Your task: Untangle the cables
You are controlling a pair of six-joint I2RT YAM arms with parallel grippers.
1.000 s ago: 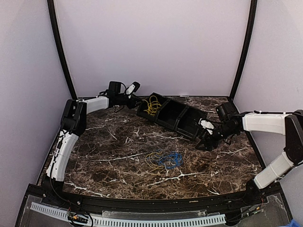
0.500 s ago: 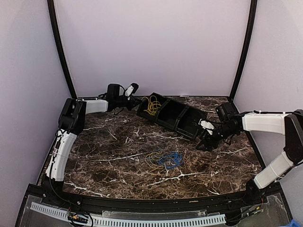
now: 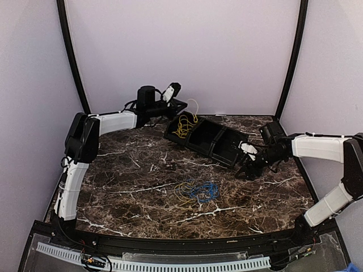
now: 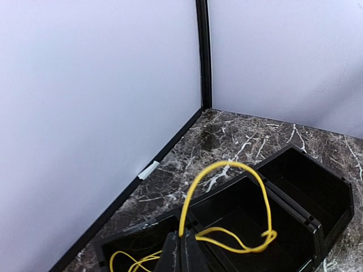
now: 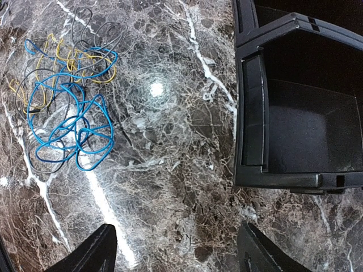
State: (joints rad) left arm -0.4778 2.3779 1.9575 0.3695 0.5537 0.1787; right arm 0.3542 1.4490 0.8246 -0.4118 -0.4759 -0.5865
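Pinching a yellow wire [image 4: 229,165], the left tool [image 3: 181,105] is seen clamped on it, raised above the far-left end of a black tray [image 3: 199,148] w/ three compartments. From the closed tips a loop of this wire stands up in an arc and comes down again. The rest is laid in the leftmost compartment as a loose bundle. The right tool [image 5: 176,258] is held w/ its fingers wide apart and nothing between them, low over the tabletop [image 3: 130,187], just beside the right end of the tray. Approx. in the middle of the tabletop, well apart from both tools, a blue wire [image 5: 62,122] is found in a loose heap, tangled w/ a second yellow wire [image 5: 85,59] and thin grey wires [image 5: 85,20].
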